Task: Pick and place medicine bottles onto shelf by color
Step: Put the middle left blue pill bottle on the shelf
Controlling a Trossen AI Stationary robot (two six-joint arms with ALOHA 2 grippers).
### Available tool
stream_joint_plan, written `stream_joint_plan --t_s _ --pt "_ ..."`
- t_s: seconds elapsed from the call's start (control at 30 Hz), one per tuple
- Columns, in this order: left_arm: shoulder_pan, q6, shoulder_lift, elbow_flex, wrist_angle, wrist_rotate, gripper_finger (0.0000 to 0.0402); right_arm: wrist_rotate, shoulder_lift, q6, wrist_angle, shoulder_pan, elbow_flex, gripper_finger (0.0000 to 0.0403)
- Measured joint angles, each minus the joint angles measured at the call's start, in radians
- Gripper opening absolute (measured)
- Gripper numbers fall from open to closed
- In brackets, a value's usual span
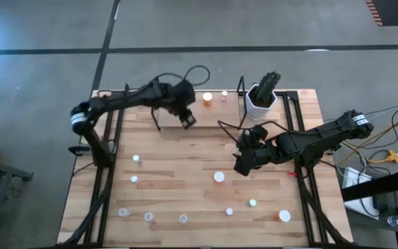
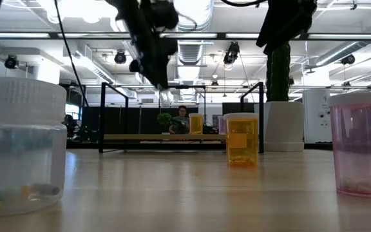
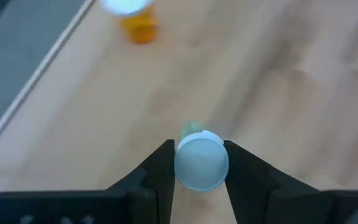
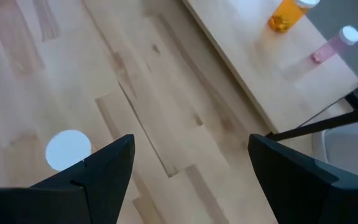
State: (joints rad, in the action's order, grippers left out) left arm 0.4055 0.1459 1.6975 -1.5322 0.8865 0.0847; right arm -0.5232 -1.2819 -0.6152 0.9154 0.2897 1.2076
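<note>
Medicine bottle (image 3: 200, 160), small, clear and white-capped, is clamped at its cap by the left gripper (image 3: 199, 171), above the table near the shelf (image 1: 216, 102). It looks light, rigid and slick, so gripping below the cap seems safest. Right gripper (image 4: 188, 171) hangs open over the table.

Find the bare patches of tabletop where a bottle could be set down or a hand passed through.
Most open is the left-centre strip of the table, between the shelf and the scattered bottles. The left end of the shelf is also bare. It is crowded along the near edge, where small bottles lie, and around the cactus pot, where the right end effector hovers.
</note>
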Motion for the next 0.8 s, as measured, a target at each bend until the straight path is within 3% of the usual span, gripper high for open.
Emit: stream_joint_plan --t_s 0.17,0.33,0.8 --pt "0.113 -0.031 0.101 -0.039 -0.004 0.006 0.0098 0.000 0.000 -0.090 -0.006 0.000 0.000 0.0304" --pt "0.179 -0.048 0.171 -0.048 -0.004 0.075 0.0098 -0.001 0.000 -0.135 -0.008 0.000 0.000 0.0304" --pt "0.224 -0.058 0.217 -0.047 -0.041 0.166 0.0114 -0.041 -0.004 -0.212 -0.008 -0.002 0.000 0.0304"
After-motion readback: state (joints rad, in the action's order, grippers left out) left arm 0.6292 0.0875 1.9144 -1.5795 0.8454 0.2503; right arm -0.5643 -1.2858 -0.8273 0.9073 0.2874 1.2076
